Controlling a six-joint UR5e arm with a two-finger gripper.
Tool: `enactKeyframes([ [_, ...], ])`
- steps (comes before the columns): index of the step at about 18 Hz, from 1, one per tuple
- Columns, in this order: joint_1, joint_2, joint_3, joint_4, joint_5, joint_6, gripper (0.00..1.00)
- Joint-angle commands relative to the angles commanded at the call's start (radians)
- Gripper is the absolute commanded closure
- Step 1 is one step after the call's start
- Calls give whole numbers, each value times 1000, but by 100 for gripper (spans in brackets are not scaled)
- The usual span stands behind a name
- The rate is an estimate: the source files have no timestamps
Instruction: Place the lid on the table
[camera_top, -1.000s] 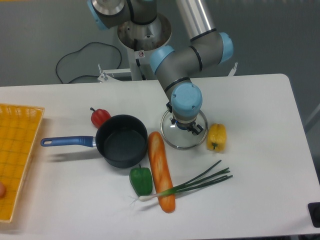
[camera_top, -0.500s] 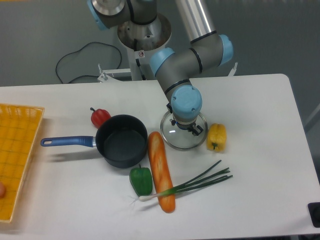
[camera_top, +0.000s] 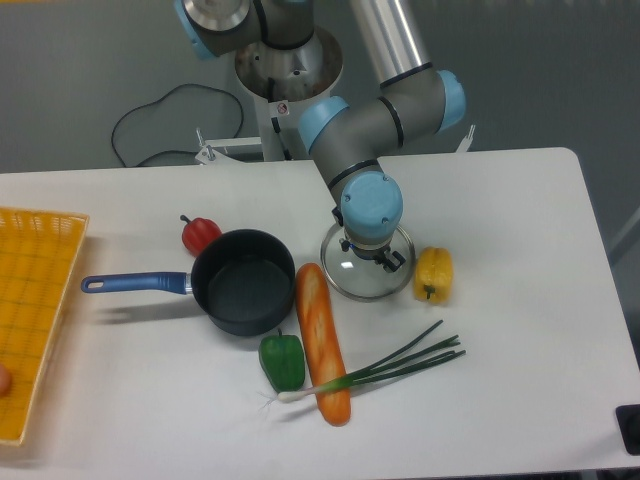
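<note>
White table (camera_top: 520, 330) fills the view. Over its middle the claw (camera_top: 366, 252) points down at the lid (camera_top: 365, 275), its jaw state hidden by the wrist. That lid lies between baguette (camera_top: 321, 340) and yellow pepper (camera_top: 433, 274), seemingly set down; next comes releasing and lifting clear.

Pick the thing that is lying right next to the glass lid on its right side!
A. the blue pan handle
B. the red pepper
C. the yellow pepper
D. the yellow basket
C: the yellow pepper sits just right of the lid; the others are far over to the left.
</note>
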Motion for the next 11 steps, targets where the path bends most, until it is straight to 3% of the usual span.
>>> enactKeyframes([
  [4, -2, 0, 3, 0, 0, 0, 26],
  [6, -2, 0, 14, -2, 2, 2, 4],
  [7, -2, 3, 23, -2, 0, 0, 1],
  [11, -17, 8, 57, -2, -2, -5, 0],
])
